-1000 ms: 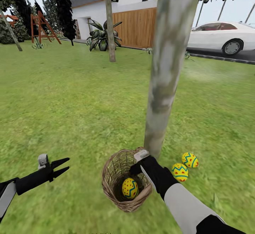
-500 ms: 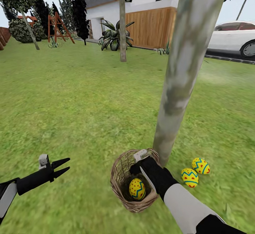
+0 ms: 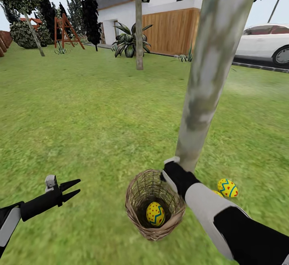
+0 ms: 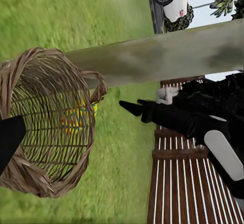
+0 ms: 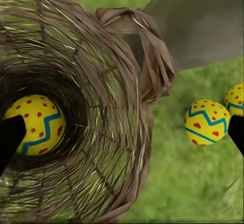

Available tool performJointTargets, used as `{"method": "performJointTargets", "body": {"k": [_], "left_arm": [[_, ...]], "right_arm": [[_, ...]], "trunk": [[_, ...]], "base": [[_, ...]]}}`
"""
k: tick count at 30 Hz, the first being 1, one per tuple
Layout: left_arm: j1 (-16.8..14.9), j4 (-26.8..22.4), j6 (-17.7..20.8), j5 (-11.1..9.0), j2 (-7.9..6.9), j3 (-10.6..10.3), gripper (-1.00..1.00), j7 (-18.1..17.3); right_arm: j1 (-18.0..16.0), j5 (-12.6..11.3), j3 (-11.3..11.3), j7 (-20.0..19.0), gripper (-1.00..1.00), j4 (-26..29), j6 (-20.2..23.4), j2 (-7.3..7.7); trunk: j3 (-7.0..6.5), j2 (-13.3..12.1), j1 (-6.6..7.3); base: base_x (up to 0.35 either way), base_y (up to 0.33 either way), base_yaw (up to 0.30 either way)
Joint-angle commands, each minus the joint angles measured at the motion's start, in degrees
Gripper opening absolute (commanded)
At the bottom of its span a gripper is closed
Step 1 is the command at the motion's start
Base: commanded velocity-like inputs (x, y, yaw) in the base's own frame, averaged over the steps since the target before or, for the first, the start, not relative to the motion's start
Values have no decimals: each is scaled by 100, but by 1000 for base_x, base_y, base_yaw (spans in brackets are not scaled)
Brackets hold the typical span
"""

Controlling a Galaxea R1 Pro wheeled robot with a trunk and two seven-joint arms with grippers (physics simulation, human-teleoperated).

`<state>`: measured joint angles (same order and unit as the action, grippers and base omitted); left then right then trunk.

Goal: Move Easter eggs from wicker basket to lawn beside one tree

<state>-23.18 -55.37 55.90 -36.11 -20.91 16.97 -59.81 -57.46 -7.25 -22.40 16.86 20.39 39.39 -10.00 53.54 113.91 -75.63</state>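
Note:
The wicker basket (image 3: 154, 205) stands on the lawn (image 3: 92, 116) at the foot of the pale tree (image 3: 204, 76). One Easter egg (image 3: 155, 213) lies inside it, also seen in the right wrist view as the egg (image 5: 33, 124) deep in the basket (image 5: 101, 107). Two eggs (image 5: 206, 122) (image 5: 235, 99) rest on the grass beside the trunk; in the head view one egg (image 3: 227, 187) shows fully and my forearm covers most of the other. My right gripper (image 3: 166, 176) hangs open over the basket's far rim, holding nothing. My left gripper (image 3: 70, 190) is open, well left of the basket.
A thin-trunked tree (image 3: 139, 28) and a spiky plant (image 3: 127, 42) stand far ahead before a wooden fence (image 3: 172, 30) and a white house. A white car (image 3: 267, 42) is parked at the right. Open grass stretches left of the trunk.
The camera shifted left at first. Since then my right gripper has risen out of the basket toward the trunk, and my forearm now hides one lawn egg. The left arm stayed.

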Motion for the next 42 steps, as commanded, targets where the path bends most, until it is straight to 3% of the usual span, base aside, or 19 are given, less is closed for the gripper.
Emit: {"method": "performJointTargets", "body": {"k": [1,3,5,7,11,29,42], "left_arm": [[-2,0,26,-1,-1,6,100,-16],[-2,2,26,-1,-1,10,100,-14],[-2,6,26,-2,-1,10,100,-13],[-2,7,26,-2,34,9,100,-13],[-2,9,26,-2,58,3,100,-13],[-2,9,26,-4,88,15,100,-22],[-2,9,26,14,95,0,100,-14]], "right_arm": [[-17,-305,-41,94,100,-12,12,0],[-32,-656,-57,116,100,-29,2,0],[-33,-733,-66,32,100,-32,4,0],[-35,-776,-71,-430,100,-39,34,0],[-34,-786,-75,-718,100,-82,50,0],[-28,-782,-75,-929,100,-90,-9,0],[-28,-769,-112,-1423,100,-36,-45,0]], "trunk": [[5,2,1],[5,2,1],[5,2,1],[5,2,1],[5,2,1],[5,2,1],[238,524,-285]], "base": [[0,0,0],[16,0,0],[30,0,0],[8,0,0],[1,0,0],[0,0,0],[0,0,0]]}}
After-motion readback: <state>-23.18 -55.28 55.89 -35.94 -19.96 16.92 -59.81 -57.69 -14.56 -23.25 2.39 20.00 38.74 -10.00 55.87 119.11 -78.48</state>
